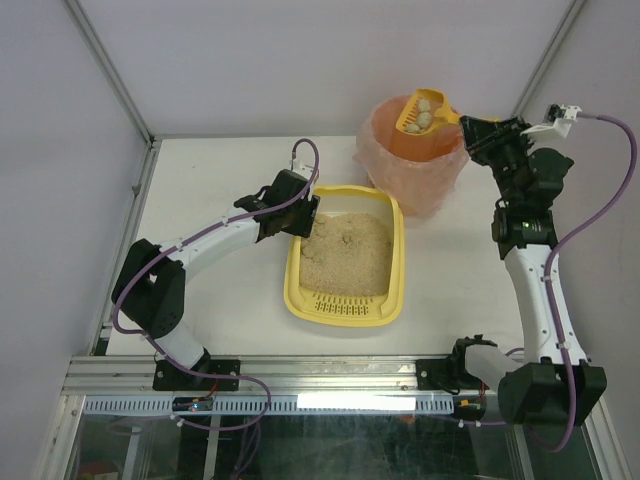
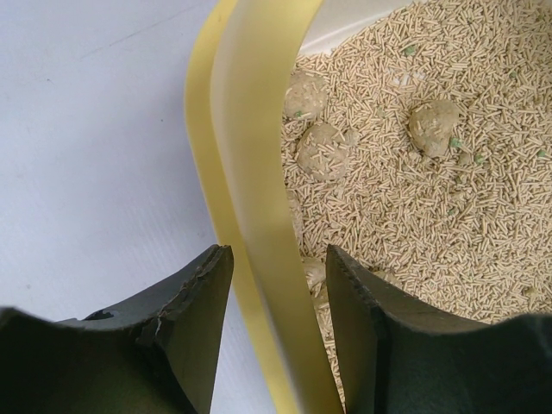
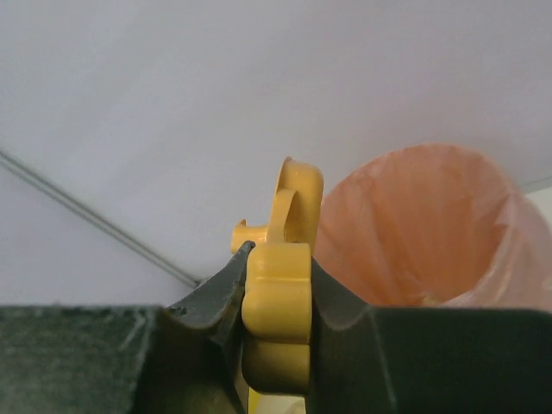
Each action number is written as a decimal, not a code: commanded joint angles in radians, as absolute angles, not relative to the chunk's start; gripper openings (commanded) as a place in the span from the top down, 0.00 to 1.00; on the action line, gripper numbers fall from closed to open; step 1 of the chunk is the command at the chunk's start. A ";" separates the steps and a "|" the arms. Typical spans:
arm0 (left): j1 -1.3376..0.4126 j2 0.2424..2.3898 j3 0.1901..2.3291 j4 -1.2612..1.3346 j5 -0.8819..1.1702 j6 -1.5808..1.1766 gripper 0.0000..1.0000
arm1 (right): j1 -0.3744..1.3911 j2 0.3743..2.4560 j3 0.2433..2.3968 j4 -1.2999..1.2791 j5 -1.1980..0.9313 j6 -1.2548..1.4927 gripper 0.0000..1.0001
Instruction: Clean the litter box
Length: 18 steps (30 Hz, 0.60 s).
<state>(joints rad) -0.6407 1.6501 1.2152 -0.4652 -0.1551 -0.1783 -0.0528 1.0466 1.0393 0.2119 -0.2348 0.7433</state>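
Observation:
The pale-yellow litter box lies mid-table, its slotted grate at the near end and beige litter inside. My left gripper is at its far-left corner. In the left wrist view it is open and astride the box's rim, with a gap on each side. A few clumps lie in the litter. My right gripper is shut on the yellow scoop's handle. It holds the scoop, with clumps in it, over the bin.
The round bin lined with a pink-orange bag stands at the back right, just behind the box; it also shows in the right wrist view. White walls enclose the table on the left, back and right.

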 commanded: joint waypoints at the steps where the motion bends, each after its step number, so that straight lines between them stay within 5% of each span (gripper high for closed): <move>1: -0.636 1.638 1.233 -0.489 -0.192 -0.156 0.51 | -0.052 1.125 1.183 0.140 -0.162 0.419 1.00; 9: -0.636 1.641 1.238 -0.490 -0.183 -0.157 0.51 | 0.202 1.275 1.353 -0.061 0.117 -0.189 1.00; 18: -0.637 1.646 1.239 -0.490 -0.181 -0.158 0.51 | 0.285 1.247 1.352 0.015 0.309 -0.343 1.00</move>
